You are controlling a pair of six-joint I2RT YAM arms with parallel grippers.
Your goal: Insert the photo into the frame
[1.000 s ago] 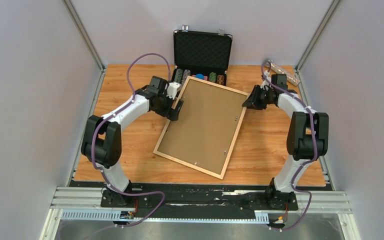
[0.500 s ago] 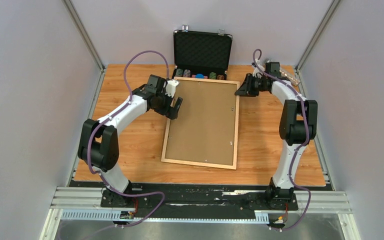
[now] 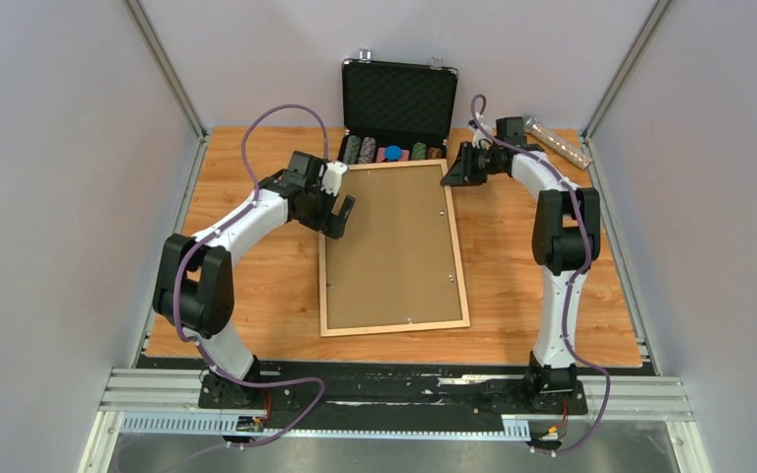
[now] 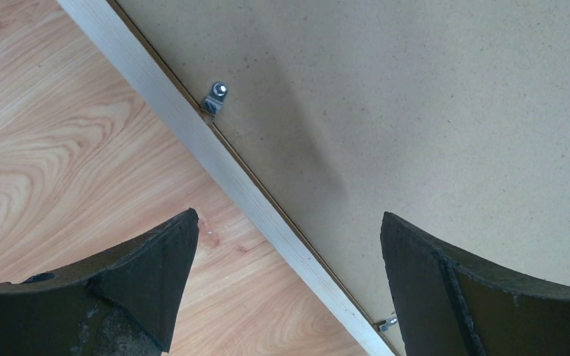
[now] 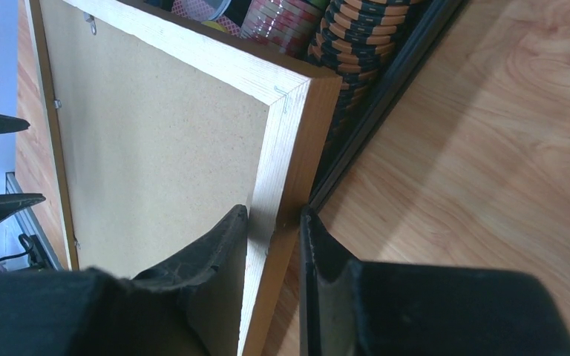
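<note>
The frame (image 3: 395, 329) lies back-up in the middle of the table, its brown backing panel (image 3: 394, 241) held in by small metal tabs (image 4: 217, 98). My right gripper (image 3: 450, 175) is shut on the rail at the frame's far right corner (image 5: 289, 133), one finger on the panel side and one outside, beside the chip case. Over the frame's left rail (image 4: 171, 96) my left gripper (image 4: 289, 245) hangs open, gripping nothing, with the rail running between its fingers. That same gripper (image 3: 342, 217) shows in the top view near the far left corner. The photo is hidden.
An open black case (image 3: 399, 99) with stacked poker chips (image 5: 356, 30) stands at the back edge, just behind the frame's far rail. A clear plastic strip (image 3: 557, 143) lies at the back right corner. Grey walls close in both sides.
The frame has swung from a diagonal lie to square with the table. My right gripper carried its far right corner leftward toward the case. The left gripper barely moved.
</note>
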